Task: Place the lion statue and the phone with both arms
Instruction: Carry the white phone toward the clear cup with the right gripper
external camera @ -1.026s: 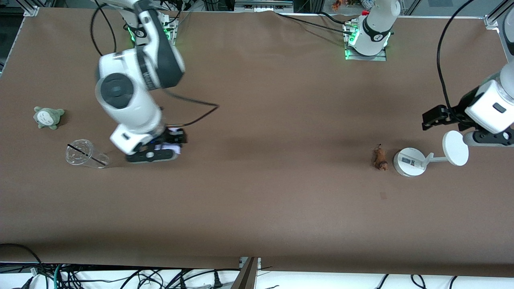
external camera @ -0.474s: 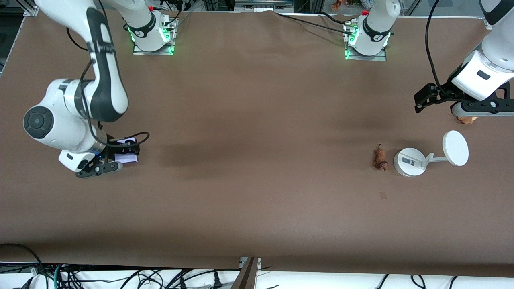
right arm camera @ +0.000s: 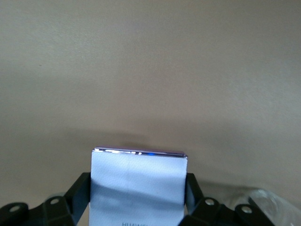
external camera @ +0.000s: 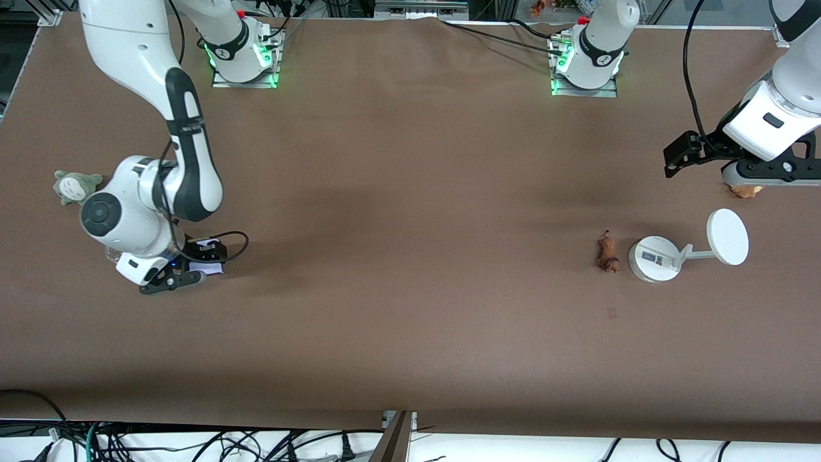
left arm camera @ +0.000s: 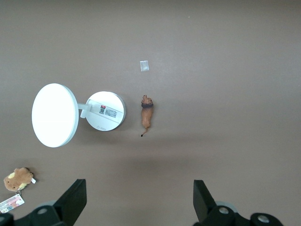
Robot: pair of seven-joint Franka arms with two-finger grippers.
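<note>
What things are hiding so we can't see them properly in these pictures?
- The phone: in the right wrist view its lower part is cut off by the picture's edge; in the front view the right gripper and arm cover most of it.
- The clear cup: only a corner shows in the right wrist view; the right arm hides it in the front view.
- The tan plush toy: in the front view the left gripper assembly covers most of it.

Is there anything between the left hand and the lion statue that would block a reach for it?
Nothing visible does. The left hand hangs open above the table, and the lion statue lies on bare brown surface under it. The white stand sits beside the statue, apart from it, toward the left arm's end.
</note>
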